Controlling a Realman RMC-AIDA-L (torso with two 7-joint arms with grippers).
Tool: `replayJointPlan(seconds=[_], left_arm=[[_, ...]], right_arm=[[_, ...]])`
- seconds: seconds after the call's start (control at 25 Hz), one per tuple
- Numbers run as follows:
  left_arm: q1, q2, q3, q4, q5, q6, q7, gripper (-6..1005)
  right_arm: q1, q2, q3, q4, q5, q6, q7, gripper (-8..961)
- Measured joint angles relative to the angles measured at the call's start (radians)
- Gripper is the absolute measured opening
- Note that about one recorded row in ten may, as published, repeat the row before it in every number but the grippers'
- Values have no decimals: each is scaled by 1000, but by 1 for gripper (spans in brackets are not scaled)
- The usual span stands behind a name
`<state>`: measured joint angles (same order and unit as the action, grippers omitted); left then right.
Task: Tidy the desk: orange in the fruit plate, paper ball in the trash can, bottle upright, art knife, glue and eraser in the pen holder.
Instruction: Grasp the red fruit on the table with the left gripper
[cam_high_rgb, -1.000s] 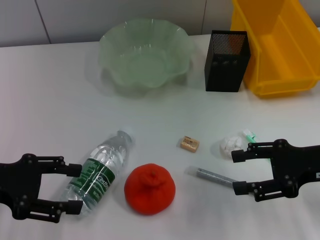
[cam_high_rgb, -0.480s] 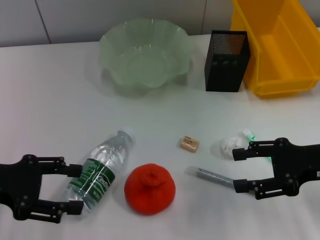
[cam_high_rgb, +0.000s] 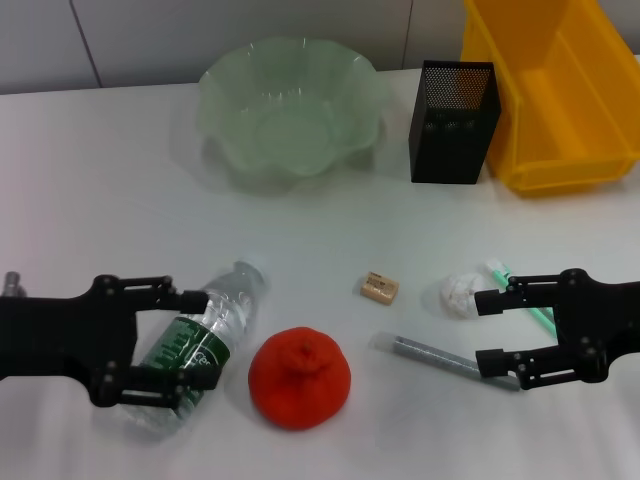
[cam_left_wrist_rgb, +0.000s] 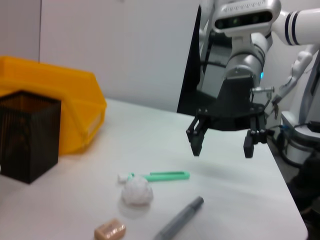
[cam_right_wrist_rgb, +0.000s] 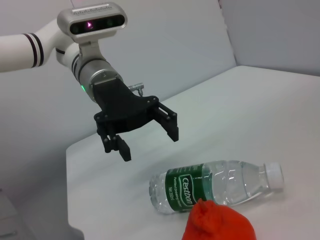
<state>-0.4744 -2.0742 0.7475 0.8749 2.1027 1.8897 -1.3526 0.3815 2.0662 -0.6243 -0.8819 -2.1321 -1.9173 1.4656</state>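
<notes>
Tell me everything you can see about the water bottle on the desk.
The water bottle is clear plastic with a white cap and a green label, apparently holding water. It lies on its side on the white table, cap pointing away from the robot, just left of the orange; whether they touch is unclear. The open left gripper hovers above its labelled middle in the head view; the right wrist view shows the fingers above it, not yet gripping.

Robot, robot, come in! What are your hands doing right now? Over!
Left gripper open, hovering above the lying water bottle, not closed on it. Right gripper open, hovering by the art knife and paper ball. Orange beside bottle, not blocking.
</notes>
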Motion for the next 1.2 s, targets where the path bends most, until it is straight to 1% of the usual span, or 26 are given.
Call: replayJointPlan(seconds=[0.08,0.2,0.28,0.36,0.4,0.44,0.6,0.72,0.76,0.8,0.84,0.96,1.04,1.2], left_arm=[[-1,1,7,-26,-21,-17,33,784],[-2,2,9,-86,-45,-45,136,781],[-5,2,10,-101,-44,-51,160,779],[-9,3,22,-126,-43,-71,189,778],[-11,4,52,-142,-43,-98,207,777],[-11,4,52,-142,-43,-98,207,776],[-13,-1,158,-149,-59,-169,213,773],[-13,-2,258,-156,-112,-229,216,770],[-13,-2,294,-157,-134,-254,217,769],[-13,-2,362,-155,-171,-302,219,769],[-13,-2,362,-155,-171,-302,219,768],[-13,-3,444,-149,-223,-367,225,765],[-13,-2,483,-149,-250,-399,233,764],[-9,-4,529,-146,-272,-451,269,760]], right_arm=[[0,0,0,0,0,0,1,777],[0,0,0,0,0,1,10,777],[0,0,0,0,0,2,10,777],[1,0,0,0,0,5,12,777],[3,0,0,0,0,6,15,777],[3,0,0,0,0,6,15,777],[10,0,0,0,0,7,25,778],[11,1,0,0,0,8,26,778],[11,2,0,0,0,8,26,778],[14,3,0,0,0,9,27,778],[14,3,0,0,0,9,27,778],[16,5,0,0,0,9,28,778],[17,6,0,0,0,9,29,778],[25,7,0,3,0,9,37,778]])
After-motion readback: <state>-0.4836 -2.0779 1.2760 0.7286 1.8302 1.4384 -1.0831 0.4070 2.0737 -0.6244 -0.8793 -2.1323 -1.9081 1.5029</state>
